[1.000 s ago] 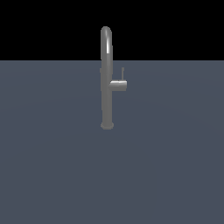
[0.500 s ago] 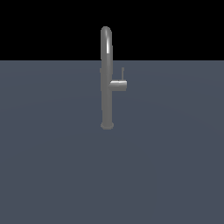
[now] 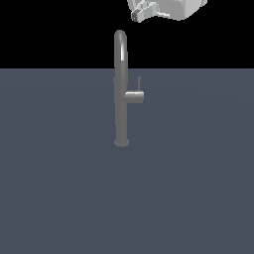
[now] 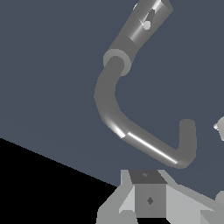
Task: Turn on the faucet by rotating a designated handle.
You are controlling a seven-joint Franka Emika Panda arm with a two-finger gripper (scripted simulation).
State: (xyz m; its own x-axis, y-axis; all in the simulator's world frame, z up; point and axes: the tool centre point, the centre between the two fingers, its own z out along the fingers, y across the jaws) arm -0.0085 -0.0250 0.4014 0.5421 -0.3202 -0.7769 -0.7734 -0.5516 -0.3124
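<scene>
Hanging at the top edge of the exterior view, right of centre, my gripper (image 3: 144, 12) showed only as a pale grey block with a small finger part jutting toward the exterior view's left; most of it was cut off by the frame, and I could not tell whether its jaws were spread or closed. It sat above the faucet (image 3: 121, 89) and apart from it, touching nothing that I could see. That faucet stood upright in the middle of the exterior view on a flat slate-blue surface (image 3: 59, 188), its round base flange (image 3: 121, 142) resting on that surface and its arched top rising into the black background. A short horizontal stub (image 3: 134, 97) stuck out from the tube toward the exterior view's right, about halfway up. At the stub's far end the handle (image 3: 139, 84), a thin short rod, pointed straight up, near the tube but clear of it. From the wrist view I looked down along the faucet (image 4: 131, 135): its gooseneck curved across the middle of the picture, while the stub (image 4: 140, 26) sat foreshortened at the top, and grey parts of my own hand filled the lower edge.
</scene>
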